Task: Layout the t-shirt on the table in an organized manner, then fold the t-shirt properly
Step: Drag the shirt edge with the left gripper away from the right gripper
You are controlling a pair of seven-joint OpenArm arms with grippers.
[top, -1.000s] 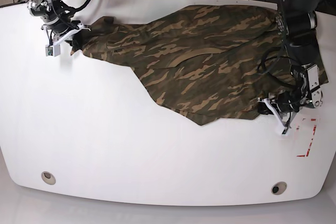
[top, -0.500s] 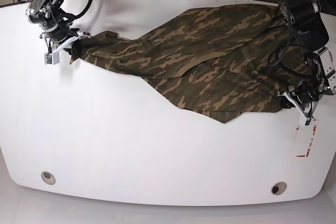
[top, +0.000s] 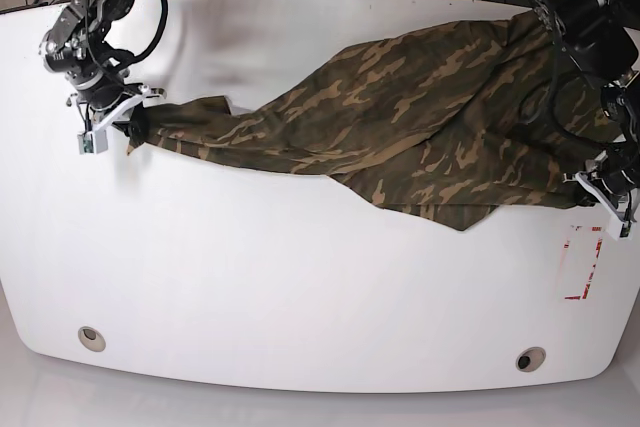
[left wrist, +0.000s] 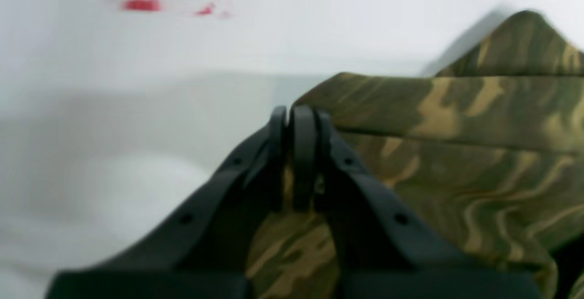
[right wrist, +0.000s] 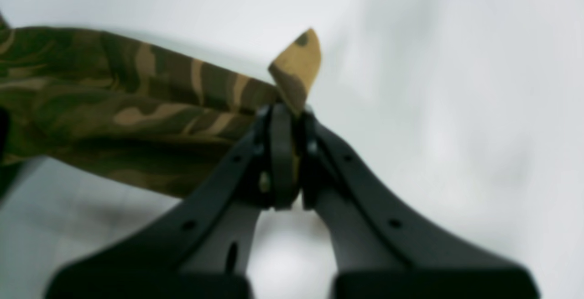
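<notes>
The camouflage t-shirt (top: 420, 127) hangs stretched between my two grippers across the white table (top: 250, 277), its middle sagging toward the tabletop. At the base view's right edge my left gripper (top: 603, 192) is shut on one corner of the cloth. The left wrist view shows its fingertips (left wrist: 294, 121) pressed together on the t-shirt (left wrist: 456, 144). At the base view's left my right gripper (top: 130, 125) is shut on the opposite end. In the right wrist view a small tan tip of the t-shirt (right wrist: 137, 107) pokes out above the closed gripper (right wrist: 285, 121).
A red-and-white tape mark (top: 585, 262) lies on the table near my left gripper, also blurred in the left wrist view as the tape mark (left wrist: 141, 4). Two round grommet holes (top: 92, 338) (top: 530, 359) sit near the front edge. Cables run behind the table's far edge.
Both arms have moved apart, the left gripper to the base view's right and the right gripper to its left and slightly nearer. The t-shirt has been pulled longer and tauter between them.
</notes>
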